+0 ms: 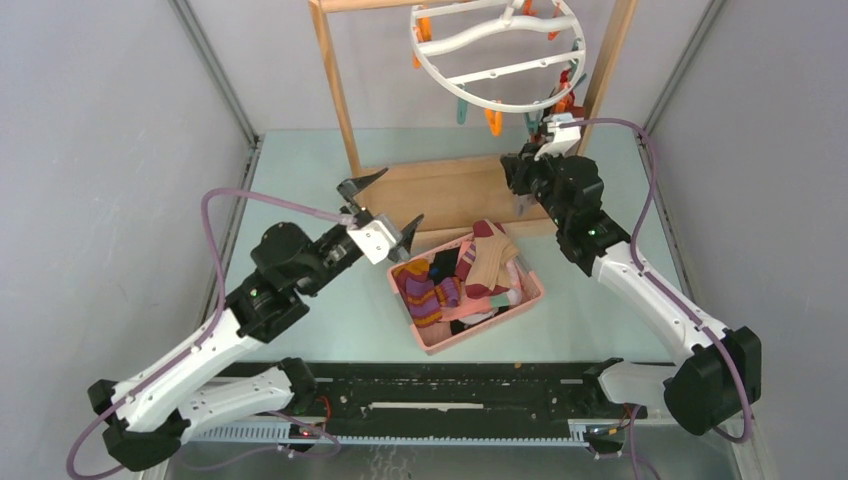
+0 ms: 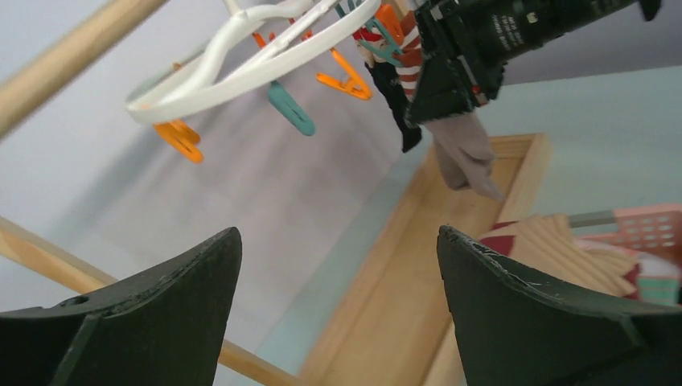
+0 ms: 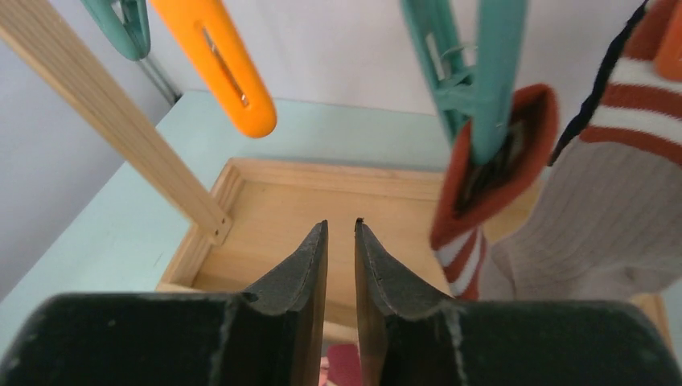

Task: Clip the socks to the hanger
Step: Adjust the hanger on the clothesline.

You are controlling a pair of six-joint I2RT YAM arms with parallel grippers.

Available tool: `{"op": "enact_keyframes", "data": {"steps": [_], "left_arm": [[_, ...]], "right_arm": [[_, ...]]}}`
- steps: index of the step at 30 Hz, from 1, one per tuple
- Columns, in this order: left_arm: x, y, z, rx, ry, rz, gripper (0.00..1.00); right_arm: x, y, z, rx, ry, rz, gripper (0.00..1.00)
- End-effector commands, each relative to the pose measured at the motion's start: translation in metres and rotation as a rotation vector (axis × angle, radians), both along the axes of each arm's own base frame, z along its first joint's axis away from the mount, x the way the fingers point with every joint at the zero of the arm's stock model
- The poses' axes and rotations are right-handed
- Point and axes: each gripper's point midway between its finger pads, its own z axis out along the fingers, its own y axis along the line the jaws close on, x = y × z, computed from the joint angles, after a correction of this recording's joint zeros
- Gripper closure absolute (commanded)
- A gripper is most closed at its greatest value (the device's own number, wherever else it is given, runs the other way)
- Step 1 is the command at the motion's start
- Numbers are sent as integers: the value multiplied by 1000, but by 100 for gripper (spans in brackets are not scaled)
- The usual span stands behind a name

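Observation:
The hanger (image 1: 510,67), a white ring with orange and teal clips, hangs tilted from the wooden rack at the back. Two socks are clipped at its right rim: an orange-cuffed striped sock (image 3: 462,217) under a teal clip (image 3: 482,80) and a grey sock (image 3: 611,225). More socks (image 1: 470,270) lie piled in the pink basket (image 1: 480,335). My right gripper (image 1: 530,160) sits just below the hanger beside the hung socks; in its wrist view its jaws (image 3: 342,225) stand a narrow gap apart with nothing between them. My left gripper (image 1: 403,194) hovers wide open and empty left of the basket.
The wooden rack has a left post (image 1: 335,90), a right post (image 1: 610,60) and a shallow wooden base tray (image 1: 450,185). An unused orange clip (image 3: 217,64) dangles to the left of my right gripper. Grey walls close in both sides.

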Motion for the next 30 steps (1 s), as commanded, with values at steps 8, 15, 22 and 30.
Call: {"op": "enact_keyframes", "data": {"steps": [8,15,22,30], "left_arm": [[-31,14,-47,-278,227,-81,4],[-36,16,-62,-313,278,-97,3],[-38,16,-74,-322,312,-102,3],[-40,17,-83,-332,332,-105,3]], "right_arm": [[16,-27,34,31,-117,-125,73],[20,-34,27,32,-93,-153,73],[22,-42,25,31,-85,-178,72],[38,-77,29,76,-98,-290,72]]}}
